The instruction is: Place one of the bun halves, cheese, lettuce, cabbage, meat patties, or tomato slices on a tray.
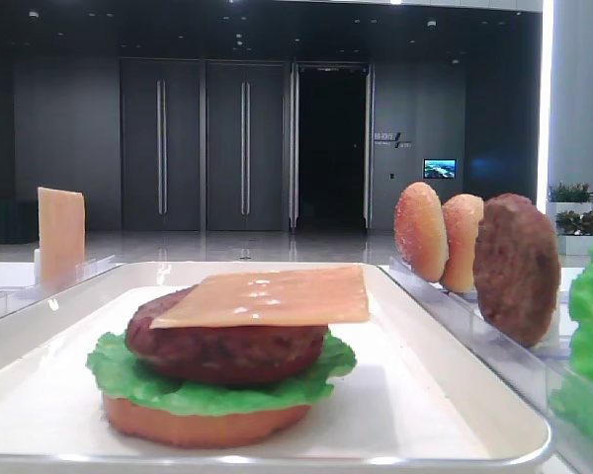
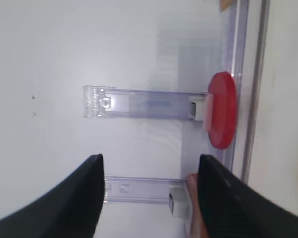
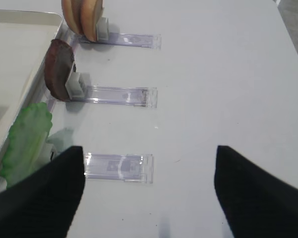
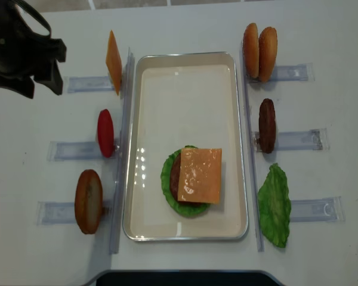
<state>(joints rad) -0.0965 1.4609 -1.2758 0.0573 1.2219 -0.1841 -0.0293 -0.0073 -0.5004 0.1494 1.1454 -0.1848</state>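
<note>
The left gripper [image 4: 45, 74] hovers over the table's far-left corner, fingers partly open, holding nothing. The right gripper [image 3: 149, 193] stands spread. On the tray [image 4: 149, 107] a cheese slice [image 4: 200, 176] tops patty, lettuce and bun base.

Clear plastic racks [image 4: 298, 140] line both sides of a white table [image 4: 340, 36] (dark doors [image 1: 203, 143] behind).

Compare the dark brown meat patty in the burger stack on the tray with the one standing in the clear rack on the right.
The dark brown stacked patty lies flat on a green lettuce leaf inside the white tray; the dark brown rack patty stands on edge outside it. The stacked patty is covered by a square orange cheese slice; the rack patty is bare. Both are round, grainy and reddish-brown.
</note>
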